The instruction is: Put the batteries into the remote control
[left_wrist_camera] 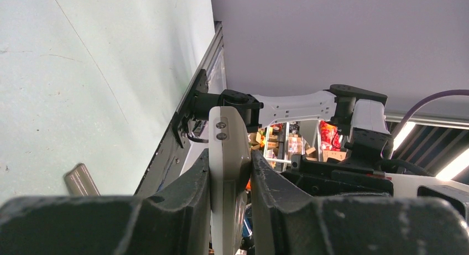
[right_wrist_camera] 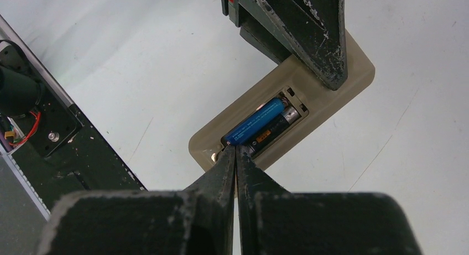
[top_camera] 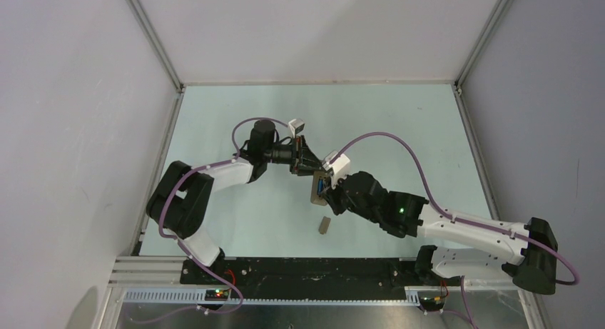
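Left claw [left_wrist_camera: 231, 158] clamps the remote [right_wrist_camera: 354, 72] by its front and back at mid-tabletop [top_camera: 235, 222]. Blue battery [right_wrist_camera: 255, 124] and black battery [right_wrist_camera: 275, 130] lie side by side in its open bay. Right claw [right_wrist_camera: 236, 154], tips together, touches the blue battery's end. Cover [top_camera: 324, 225] lies nearby.

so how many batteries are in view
2: the blue battery and the black battery lie side by side in the open compartment of the remote control; none visible elsewhere.

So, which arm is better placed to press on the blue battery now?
Right. The right gripper, shut, sits at the end of the blue battery; the left gripper is clamped on the remote control.
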